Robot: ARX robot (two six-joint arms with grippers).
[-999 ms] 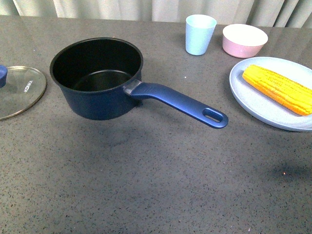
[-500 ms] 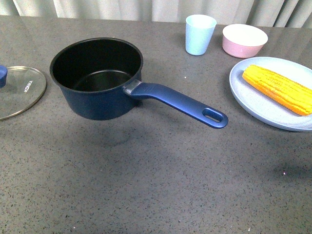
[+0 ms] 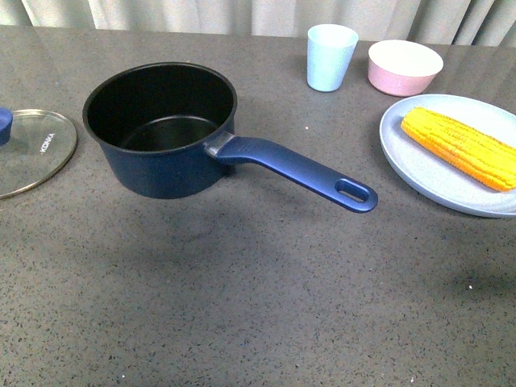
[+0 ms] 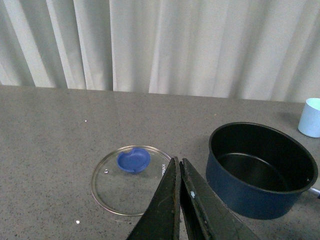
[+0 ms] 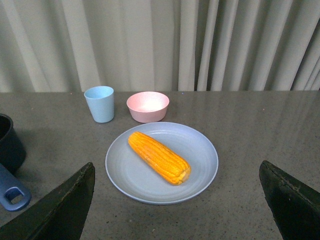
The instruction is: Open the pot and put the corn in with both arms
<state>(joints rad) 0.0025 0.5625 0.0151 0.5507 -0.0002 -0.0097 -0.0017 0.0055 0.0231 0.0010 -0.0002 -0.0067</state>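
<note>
The navy pot (image 3: 161,129) stands open on the table, its long handle (image 3: 298,171) pointing right and toward me. Its glass lid (image 3: 32,149) with blue knob lies flat on the table left of the pot. The corn (image 3: 458,147) lies on a light blue plate (image 3: 419,165) at the right. Neither arm shows in the front view. In the left wrist view my left gripper (image 4: 179,172) is shut and empty, above the table between the lid (image 4: 131,177) and the pot (image 4: 260,175). In the right wrist view my right gripper (image 5: 177,200) is wide open, short of the corn (image 5: 159,157).
A light blue cup (image 3: 330,56) and a pink bowl (image 3: 405,66) stand at the back right, behind the plate. Curtains hang behind the table's far edge. The pot handle's end (image 5: 12,196) shows at the edge of the right wrist view.
Nothing on the table has moved in the front view. A faint shadow at the lower right has shifted slightly.
</note>
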